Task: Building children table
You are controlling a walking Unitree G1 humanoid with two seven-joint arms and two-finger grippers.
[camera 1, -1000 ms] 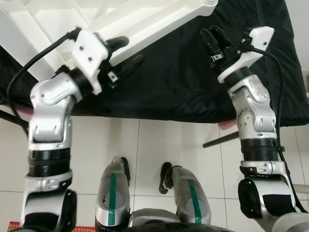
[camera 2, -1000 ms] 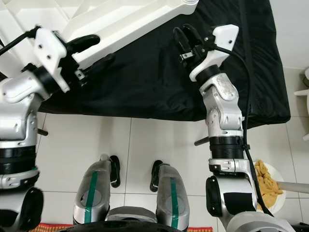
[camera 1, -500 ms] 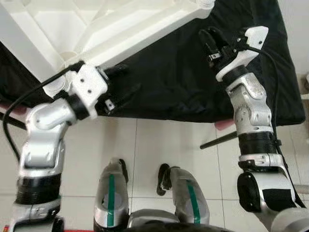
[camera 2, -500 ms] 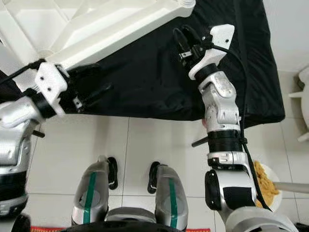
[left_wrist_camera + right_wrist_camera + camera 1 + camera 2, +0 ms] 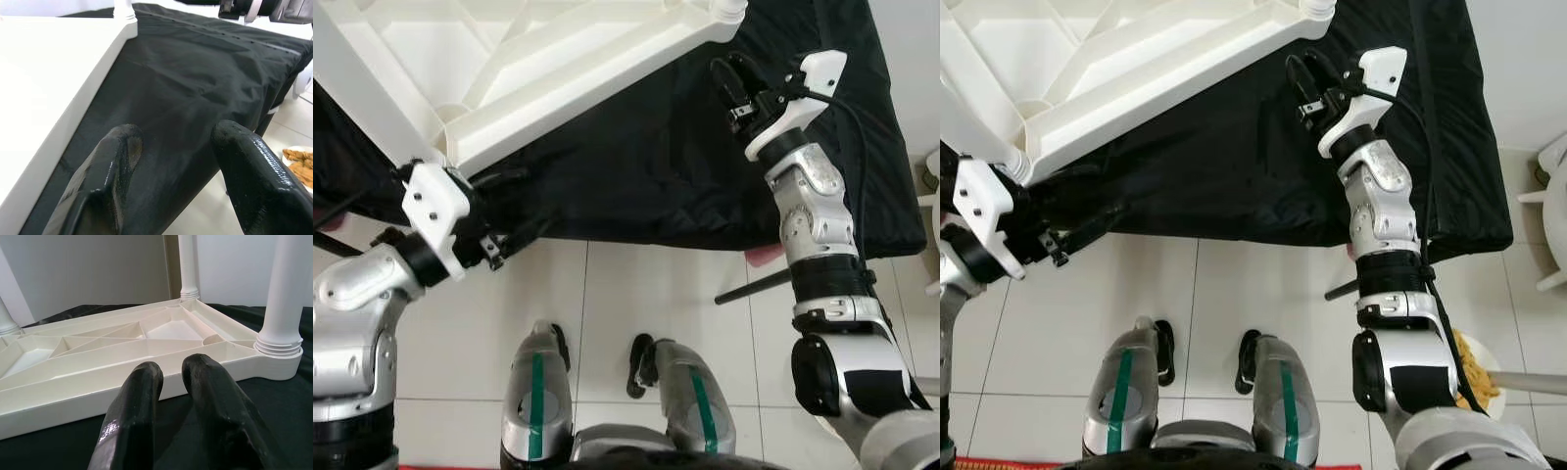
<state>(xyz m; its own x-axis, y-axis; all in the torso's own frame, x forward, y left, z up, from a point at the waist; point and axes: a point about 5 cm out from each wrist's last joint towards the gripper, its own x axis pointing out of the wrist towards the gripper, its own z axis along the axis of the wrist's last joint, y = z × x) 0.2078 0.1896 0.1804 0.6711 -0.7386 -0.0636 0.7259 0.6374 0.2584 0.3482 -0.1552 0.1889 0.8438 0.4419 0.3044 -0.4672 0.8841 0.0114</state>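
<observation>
White table (image 5: 509, 69) upside down on black cloth (image 5: 685, 157), ribbed underside up, legs (image 5: 288, 293) standing from corners. Left gripper (image 5: 504, 211) at about 8 o'clock, below the table's near edge, fingers (image 5: 107, 166) spread, empty. Right gripper (image 5: 736, 83) at 2 o'clock, near a corner, fingers (image 5: 139, 396) nearly together, seemingly holding nothing.

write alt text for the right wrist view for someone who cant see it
An upside-down white plastic table lies on a black cloth, its ribbed underside up and white legs standing from its corners. The right gripper points at its near edge, fingers nearly together, holding nothing.
</observation>
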